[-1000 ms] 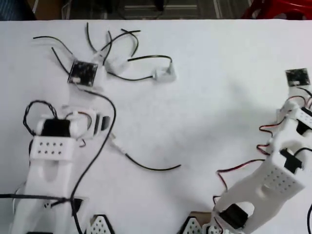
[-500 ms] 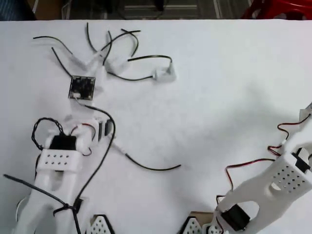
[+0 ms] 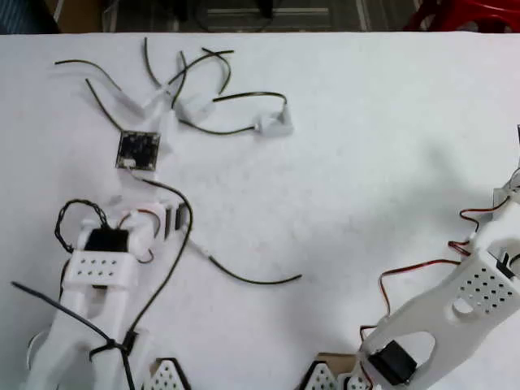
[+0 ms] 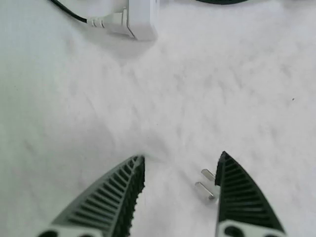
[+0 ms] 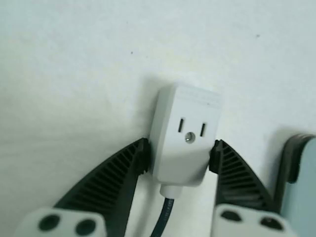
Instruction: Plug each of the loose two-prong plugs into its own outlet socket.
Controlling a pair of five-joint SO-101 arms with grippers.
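outlet socket lengthwise in right jaws, slots facing wrist camera.

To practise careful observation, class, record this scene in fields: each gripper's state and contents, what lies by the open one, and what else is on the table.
left gripper: open, empty, over the table
beside it: two metal prongs of a plug, close to one finger
right gripper: shut on a white outlet socket, its slots empty
elsewhere on table: tangled black cables
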